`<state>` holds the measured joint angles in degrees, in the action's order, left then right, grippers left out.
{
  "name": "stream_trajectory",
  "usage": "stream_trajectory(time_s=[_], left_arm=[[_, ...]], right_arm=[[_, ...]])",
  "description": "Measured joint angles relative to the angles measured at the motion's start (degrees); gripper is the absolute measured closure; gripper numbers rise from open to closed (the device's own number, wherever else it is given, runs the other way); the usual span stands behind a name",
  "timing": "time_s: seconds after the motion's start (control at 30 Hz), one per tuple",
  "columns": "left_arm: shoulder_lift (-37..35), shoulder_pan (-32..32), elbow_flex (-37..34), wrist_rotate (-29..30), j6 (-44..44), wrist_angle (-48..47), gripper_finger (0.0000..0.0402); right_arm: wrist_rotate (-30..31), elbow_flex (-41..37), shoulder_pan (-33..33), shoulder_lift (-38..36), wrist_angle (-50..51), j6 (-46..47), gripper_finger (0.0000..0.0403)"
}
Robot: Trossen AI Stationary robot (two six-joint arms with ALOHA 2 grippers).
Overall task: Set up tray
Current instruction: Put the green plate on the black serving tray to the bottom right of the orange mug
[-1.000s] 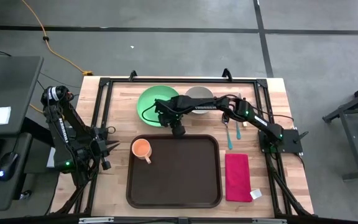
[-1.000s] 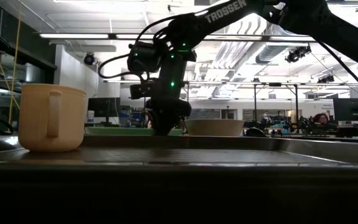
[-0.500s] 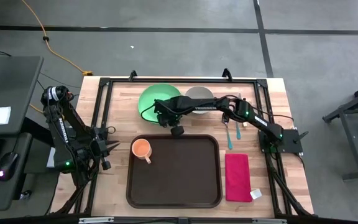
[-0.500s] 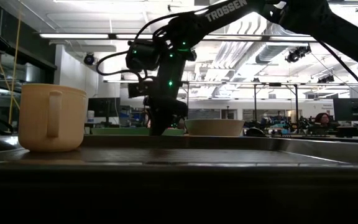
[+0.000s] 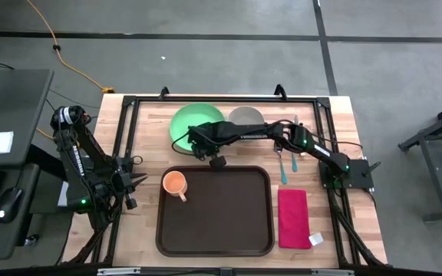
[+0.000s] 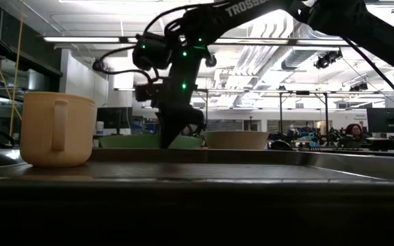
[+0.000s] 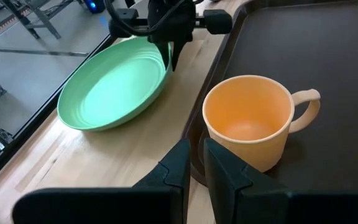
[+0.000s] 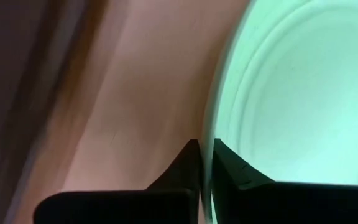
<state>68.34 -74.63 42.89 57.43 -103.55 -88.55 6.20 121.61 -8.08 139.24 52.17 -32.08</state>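
The large dark brown rectangular plastic tray with rounded corners and a raised rim lies flat on the light wooden bench, and everything else is placed from it here. A pale orange plastic mug with a handle stands upright inside the tray, in the far left corner, its base on the tray floor close to the rim. Beyond the tray's far edge, toward its left half, sits a round light green plate; its rim facing the tray is raised off the bench, so the plate sits tilted. Beside the plate, also beyond the far edge, is a round grey bowl.

The right gripper reaches in over the gap between the tray's far edge and the green plate, and its dark fingers are pinched together on the plate's near rim. The left gripper waits off the tray's left side, near the mug corner, with its fingers drawn nearly together and holding nothing.

To the right of the tray a folded bright pink cloth napkin lies flat, close to the tray's rim but apart from it. Beyond the napkin lies a metal spoon with a teal handle.
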Motion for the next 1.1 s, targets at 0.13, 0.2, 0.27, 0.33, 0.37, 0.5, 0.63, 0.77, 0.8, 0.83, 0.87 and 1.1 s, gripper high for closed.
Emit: stream_trajectory(time_s=[0.13, 0.2, 0.27, 0.33, 0.37, 0.5, 0.63, 0.77, 0.8, 0.83, 0.87, 1.1], left_arm=[[0.0, 0.0, 0.0, 0.0, 0.0, 0.0, 0.0323], [0.0, 0.0, 0.0, 0.0, 0.0, 0.0, 0.0323], [0.0, 0.0, 0.0, 0.0, 0.0, 0.0, 0.0323], [0.0, 0.0, 0.0, 0.0, 0.0, 0.0, 0.0323], [0.0, 0.0, 0.0, 0.0, 0.0, 0.0, 0.0323], [0.0, 0.0, 0.0, 0.0, 0.2, 0.0, 0.0323], [0.0, 0.0, 0.0, 0.0, 0.2, 0.0, 0.0323], [0.0, 0.0, 0.0, 0.1, 0.2, 0.0, 0.0323], [0.0, 0.0, 0.0, 0.2, 0.2, 0.1, 0.0323], [0.0, 0.0, 0.0, 0.2, 0.2, 0.1, 0.0323], [0.0, 0.0, 0.0, 0.2, 0.2, 0.1, 0.0323], [0.0, 0.0, 0.0, 0.3, 0.2, 0.3, 0.0323]], right_arm=[[-0.2, 2.6, 0.0, 0.0, 0.6, -0.1, 0.0403], [-0.4, 4.1, 0.0, 0.0, 1.5, -0.1, 0.0402], [-0.5, 5.9, 0.0, 0.0, 2.4, -0.1, 0.0402], [0.0, 7.6, 0.0, 0.0, 3.3, -0.1, 0.0402], [0.5, 8.6, 0.1, 0.0, 3.9, -0.2, 0.0402], [1.5, 12.8, 0.6, 0.0, 6.1, -0.2, 0.0402], [3.5, 12.4, 1.5, -1.3, 5.7, -0.6, 0.0402], [4.9, 12.9, 2.6, -2.0, 7.7, 0.0, 0.0402], [5.3, 12.8, 2.9, -2.3, 8.3, -0.1, 0.0402], [5.7, 12.7, 3.2, -2.5, 8.6, 0.0, 0.0402], [6.1, 12.6, 3.6, -2.8, 8.8, 0.1, 0.0402], [7.7, 12.6, 6.0, -5.8, 9.4, 2.6, 0.0402]])
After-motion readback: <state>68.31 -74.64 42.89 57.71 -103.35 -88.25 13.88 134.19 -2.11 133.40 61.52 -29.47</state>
